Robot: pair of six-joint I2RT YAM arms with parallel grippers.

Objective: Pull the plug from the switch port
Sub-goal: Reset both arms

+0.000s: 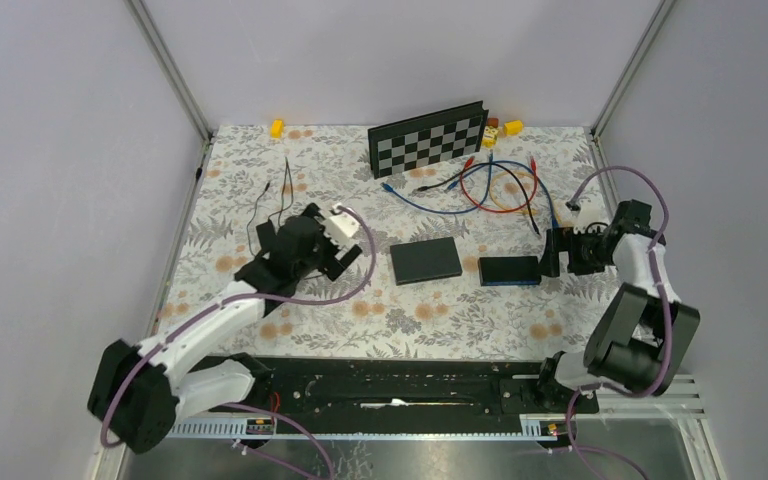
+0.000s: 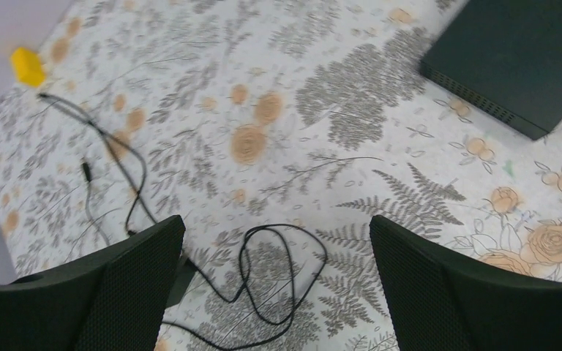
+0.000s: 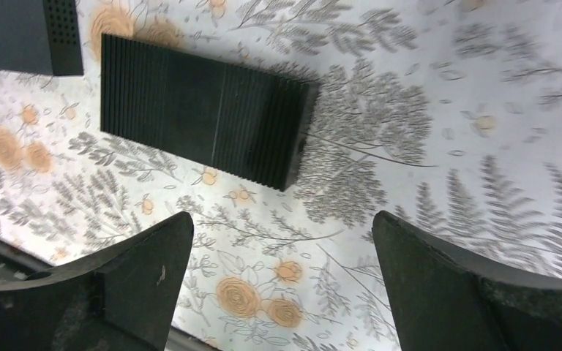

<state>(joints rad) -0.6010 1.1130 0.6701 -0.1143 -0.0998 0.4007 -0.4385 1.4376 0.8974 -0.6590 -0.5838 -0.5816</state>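
Right wrist view: my right hand (image 3: 282, 227) hangs spread wide below the ribbed black box (image 3: 197, 121), mid-frame, likely the switch; no plug shows, so I risk dragging the casing; left hand (image 2: 276, 223) likewise wide.

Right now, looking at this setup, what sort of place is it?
Most likely a robotics test cell in a lab. A left arm and right arm are bolted at the table edge, plain walls on metal posts box it in, and props lie about: a chessboard, loose cables, black boxes.
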